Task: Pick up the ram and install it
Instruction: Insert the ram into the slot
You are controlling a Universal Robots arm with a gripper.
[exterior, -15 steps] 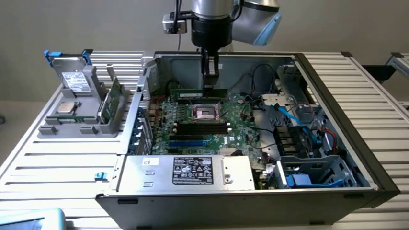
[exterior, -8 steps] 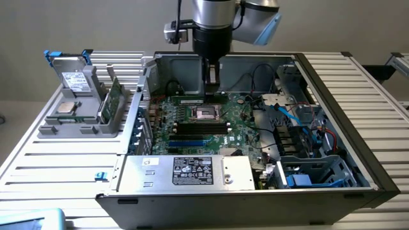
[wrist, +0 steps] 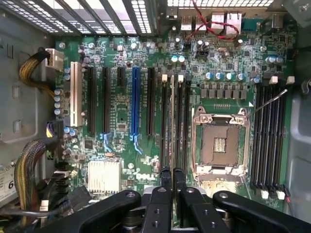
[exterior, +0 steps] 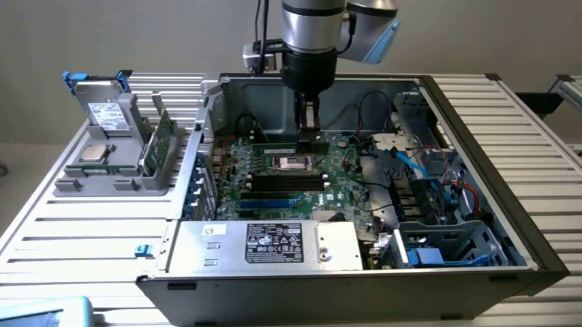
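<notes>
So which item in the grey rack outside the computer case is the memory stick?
Beside the open computer case, on the exterior view's left, sits a grey rack on the slatted table. The memory stick sits low along the rack's front, by the chip: long, thin and green, unlike the square silver chip and the boxy grey drive.

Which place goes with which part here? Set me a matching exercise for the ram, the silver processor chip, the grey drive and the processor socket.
Things:
1. ram
2. processor chip
3. drive
4. processor socket

Places:
A. lying flat in the grey holder, outside the case
B. fixed on the motherboard, a metal frame around it
C. held by the end effector, in line with the black slots
D. standing in the grey holder, behind the chip

Pairs: 1-C; 2-A; 3-D; 4-B
</notes>
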